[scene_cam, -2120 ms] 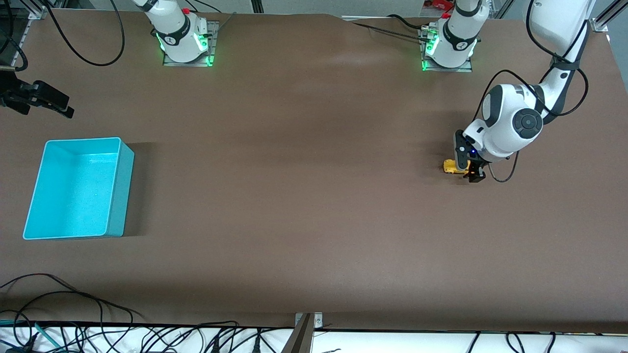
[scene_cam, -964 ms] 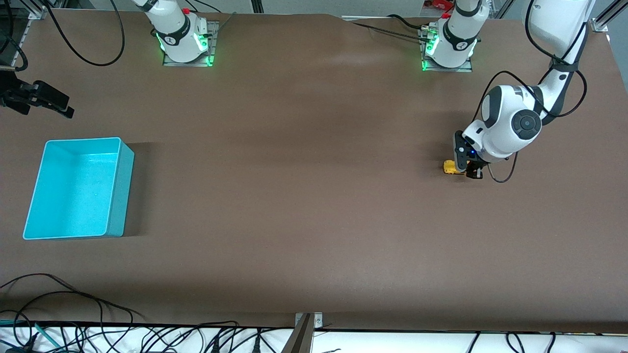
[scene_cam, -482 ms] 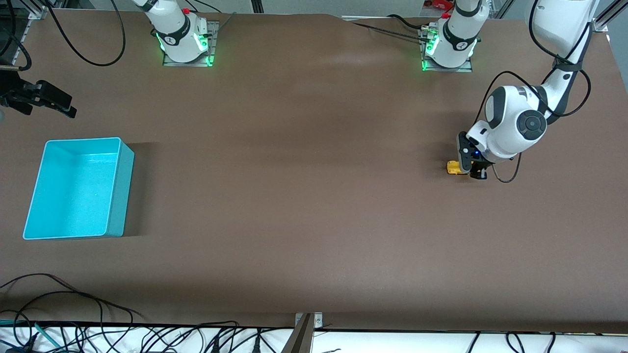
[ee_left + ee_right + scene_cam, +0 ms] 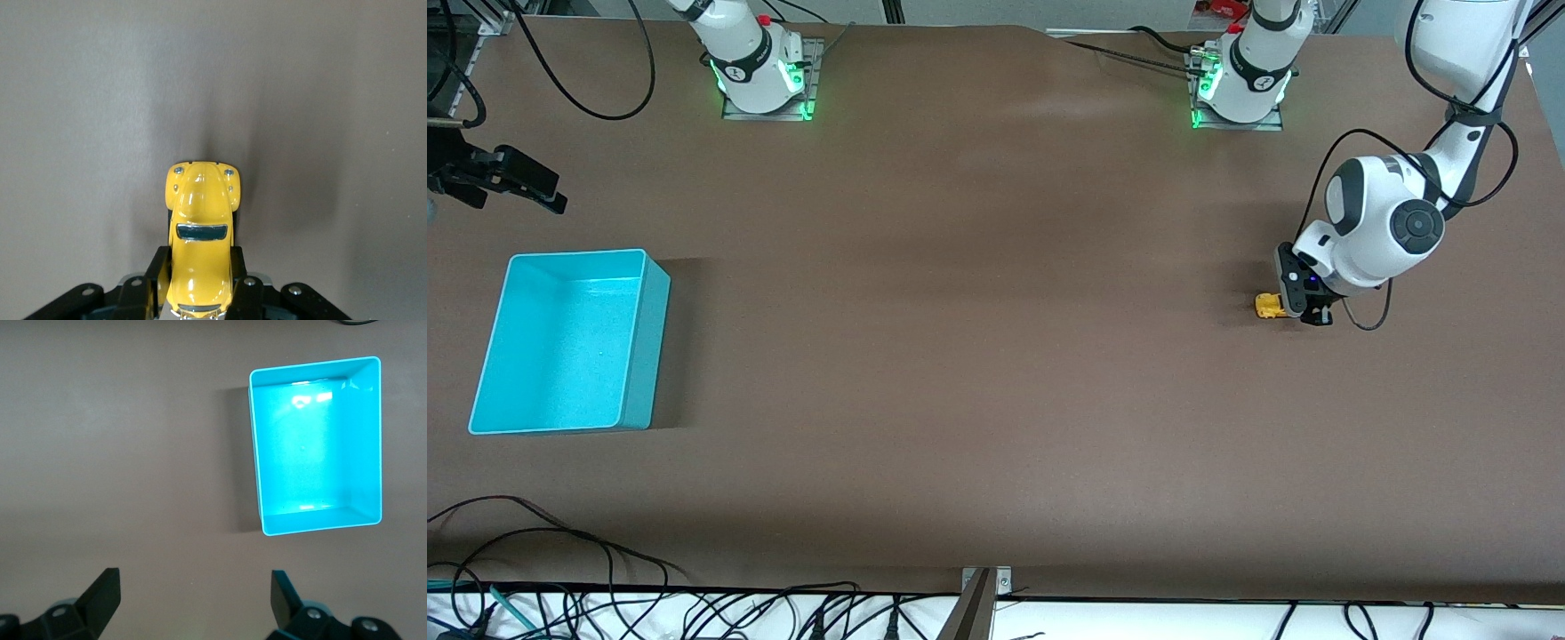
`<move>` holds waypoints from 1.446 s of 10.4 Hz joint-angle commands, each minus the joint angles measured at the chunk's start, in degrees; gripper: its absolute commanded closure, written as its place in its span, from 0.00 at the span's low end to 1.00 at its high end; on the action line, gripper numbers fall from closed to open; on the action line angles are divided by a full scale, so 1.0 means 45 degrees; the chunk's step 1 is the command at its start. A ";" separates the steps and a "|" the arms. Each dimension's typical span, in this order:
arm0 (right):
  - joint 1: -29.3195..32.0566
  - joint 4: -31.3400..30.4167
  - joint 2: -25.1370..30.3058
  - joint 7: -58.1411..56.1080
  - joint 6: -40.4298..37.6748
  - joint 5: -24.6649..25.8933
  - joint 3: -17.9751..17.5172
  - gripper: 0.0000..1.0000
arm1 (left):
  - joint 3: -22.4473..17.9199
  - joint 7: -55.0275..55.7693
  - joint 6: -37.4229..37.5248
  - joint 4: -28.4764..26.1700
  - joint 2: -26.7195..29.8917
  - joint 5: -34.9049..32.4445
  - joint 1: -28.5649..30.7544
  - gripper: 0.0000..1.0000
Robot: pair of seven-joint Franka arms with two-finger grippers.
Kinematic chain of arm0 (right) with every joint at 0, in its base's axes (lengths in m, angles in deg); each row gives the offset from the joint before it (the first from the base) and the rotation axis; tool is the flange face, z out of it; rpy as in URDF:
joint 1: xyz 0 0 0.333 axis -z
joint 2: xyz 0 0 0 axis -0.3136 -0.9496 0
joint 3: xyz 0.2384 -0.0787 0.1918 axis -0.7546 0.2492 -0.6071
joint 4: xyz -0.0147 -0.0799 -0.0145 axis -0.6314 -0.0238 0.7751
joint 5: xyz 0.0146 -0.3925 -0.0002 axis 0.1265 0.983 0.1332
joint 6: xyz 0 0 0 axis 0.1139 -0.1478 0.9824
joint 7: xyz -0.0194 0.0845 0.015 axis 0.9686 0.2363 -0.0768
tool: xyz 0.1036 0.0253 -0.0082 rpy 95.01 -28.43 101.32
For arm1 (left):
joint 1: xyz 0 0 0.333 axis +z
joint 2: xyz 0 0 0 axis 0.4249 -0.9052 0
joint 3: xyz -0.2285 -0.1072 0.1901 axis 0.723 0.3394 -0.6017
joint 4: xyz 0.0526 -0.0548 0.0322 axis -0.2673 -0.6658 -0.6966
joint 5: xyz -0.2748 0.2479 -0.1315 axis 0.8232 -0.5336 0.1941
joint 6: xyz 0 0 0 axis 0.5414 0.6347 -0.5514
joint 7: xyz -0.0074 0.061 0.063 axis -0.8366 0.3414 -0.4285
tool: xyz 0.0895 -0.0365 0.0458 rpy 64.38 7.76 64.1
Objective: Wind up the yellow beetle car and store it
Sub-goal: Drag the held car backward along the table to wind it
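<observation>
Even, bright overhead light falls on my brown table, with a pale sheen near the edge by my bases. The turquoise bin throws a soft shadow and shows white glare inside. My wrist views stay sharp, darkening slightly toward their corners.

A brown table fills the view (black cables trail along its near edge).

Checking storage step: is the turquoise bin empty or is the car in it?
Empty. The turquoise bin shows only bare floor; the yellow beetle car sits between the left gripper fingers.
</observation>
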 commanded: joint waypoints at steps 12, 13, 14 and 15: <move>0.0013 0.0172 0.0029 -0.0016 -0.0105 -0.0153 -0.0005 0.00 | -0.0603 -0.1851 -0.0738 0.1114 -0.1603 0.0215 0.0641 0.68; 0.0013 0.0172 0.0048 0.0042 -0.0105 -0.0153 -0.0025 0.00 | -0.0602 -0.1871 -0.0719 0.1153 -0.1487 0.0273 0.0641 0.45; 0.0013 0.0172 0.0029 0.0024 -0.0105 -0.0153 -0.0006 0.00 | -0.0583 -0.1929 -0.0602 0.1231 -0.1389 0.0602 0.0621 0.00; 0.0013 0.0172 0.0029 0.0004 -0.0105 -0.0172 0.0014 0.00 | -0.0544 -0.1929 -0.0447 0.1232 -0.1291 0.0683 0.0563 0.00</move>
